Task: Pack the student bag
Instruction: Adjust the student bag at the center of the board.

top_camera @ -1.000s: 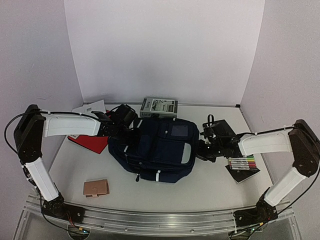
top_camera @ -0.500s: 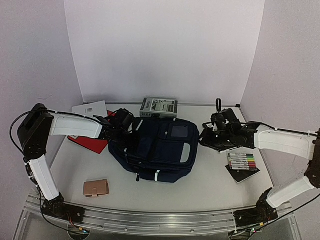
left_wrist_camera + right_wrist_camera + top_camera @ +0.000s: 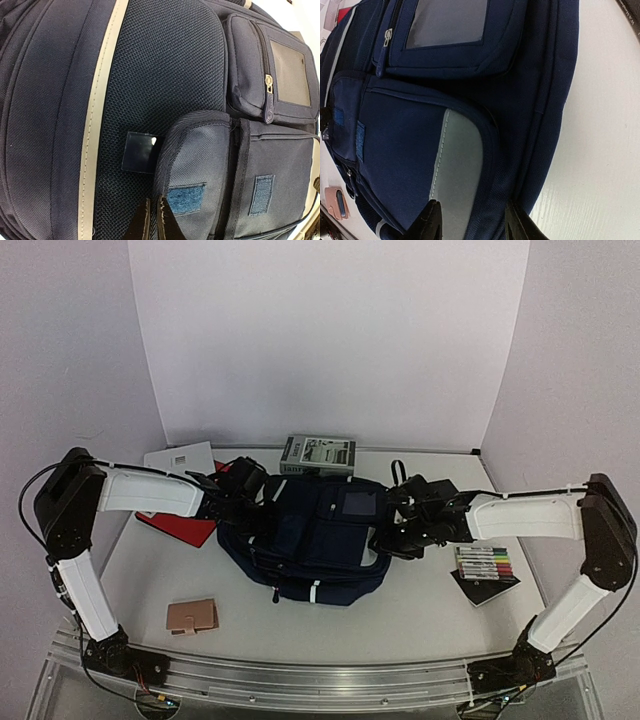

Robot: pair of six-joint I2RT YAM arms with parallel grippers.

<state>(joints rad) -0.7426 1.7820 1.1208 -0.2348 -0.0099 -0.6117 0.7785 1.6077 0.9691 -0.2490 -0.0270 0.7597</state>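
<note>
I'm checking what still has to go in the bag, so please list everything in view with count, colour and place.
student bag: one, navy, centre
book: one, grey and white, behind the bag
folder: one, red, left of the bag
sheet: one, white, back left
wallet: one, tan, front left
markers: one row, mixed colours, right of the bag
pad: one, black, under the markers
left gripper: one, black, shut, at the bag's mesh side
right gripper: one, black, open, over the bag's grey flap

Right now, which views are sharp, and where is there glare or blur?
Top external: even, soft light; the student bag reads as a dark mass. Left wrist: its mesh is sharp. Right wrist: the table glares white; the wallet is blurred.
</note>
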